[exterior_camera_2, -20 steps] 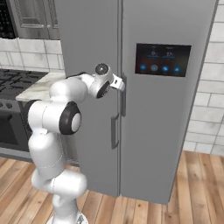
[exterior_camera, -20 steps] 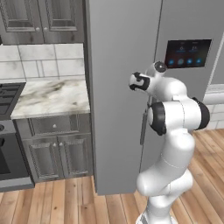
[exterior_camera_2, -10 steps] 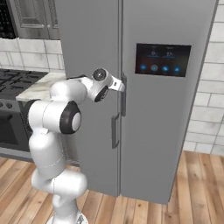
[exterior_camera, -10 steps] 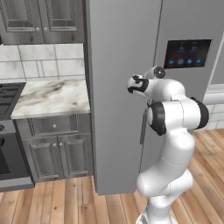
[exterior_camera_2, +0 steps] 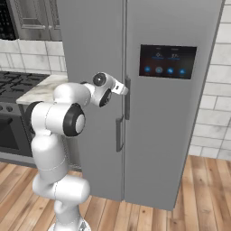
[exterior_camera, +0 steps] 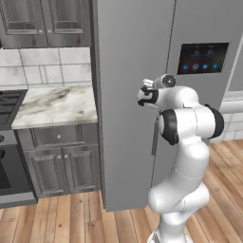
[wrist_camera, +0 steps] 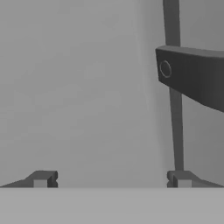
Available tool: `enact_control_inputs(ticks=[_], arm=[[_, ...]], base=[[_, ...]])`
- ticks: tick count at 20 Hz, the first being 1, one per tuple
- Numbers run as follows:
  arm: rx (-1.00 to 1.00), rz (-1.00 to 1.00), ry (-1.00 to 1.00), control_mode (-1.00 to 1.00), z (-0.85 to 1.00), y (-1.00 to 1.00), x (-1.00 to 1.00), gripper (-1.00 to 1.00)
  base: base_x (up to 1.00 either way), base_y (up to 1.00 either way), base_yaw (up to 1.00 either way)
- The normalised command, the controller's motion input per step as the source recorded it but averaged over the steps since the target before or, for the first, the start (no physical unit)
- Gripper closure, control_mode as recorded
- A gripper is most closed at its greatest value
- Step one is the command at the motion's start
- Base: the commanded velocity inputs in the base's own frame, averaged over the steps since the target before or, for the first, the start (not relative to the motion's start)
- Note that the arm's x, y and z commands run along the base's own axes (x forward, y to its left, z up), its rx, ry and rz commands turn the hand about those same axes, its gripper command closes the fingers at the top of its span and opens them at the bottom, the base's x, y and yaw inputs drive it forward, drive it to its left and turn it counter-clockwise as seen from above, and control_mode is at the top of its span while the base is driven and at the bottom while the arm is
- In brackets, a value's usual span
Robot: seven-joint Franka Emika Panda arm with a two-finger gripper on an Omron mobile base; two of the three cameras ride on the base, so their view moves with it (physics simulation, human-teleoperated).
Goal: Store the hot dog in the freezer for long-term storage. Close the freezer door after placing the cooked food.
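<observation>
Tool spread wide, empty, facing closed freezer door, touching nothing.

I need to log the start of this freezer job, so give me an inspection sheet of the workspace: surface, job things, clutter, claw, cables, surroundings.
Surface: marble counter left of the refrigerator, nothing seen on it.
Job's things: freezer door shut, its bar handle untouched; hot dog: nothing seen.
Clutter: nothing seen.
Claw: claw open, empty, facing the freezer door close up near the top of the handles.
Cables: nothing seen.
Surroundings: wider door with dark display panel, shut; stove left of the counter; grey cabinets under it; wood floor.
</observation>
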Motion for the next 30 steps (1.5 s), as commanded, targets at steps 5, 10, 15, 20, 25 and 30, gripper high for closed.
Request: enact_control_inputs(ticks=[5, 10, 15, 20, 25, 30], arm=[[0.0, 0.03, 0.0, -1.0, 0.0, -0.01, 0.25, -1.0], [0.0, 0.12, 0.01, -1.0, 0.0, -0.27, 0.35, -1.0], [0.0, 0.31, -0.05, -1.0, 0.0, -0.06, 0.13, -1.0], [-0.01, 0.31, -0.03, -1.0, 0.0, 0.0, -0.02, -1.0], [-0.03, 0.18, -0.02, -1.0, 0.0, 0.0, 0.0, -1.0], [-0.22, 0.01, 0.0, -1.0, 0.0, 0.0, 0.2, -1.0]], base=[[0.0, 0.0, 0.0], [0.0, 0.0, 0.0], [0.0, 0.0, 0.0], [0.0, 0.0, 0.0], [0.0, 0.0, 0.0], [0.0, 0.0, 0.0]])
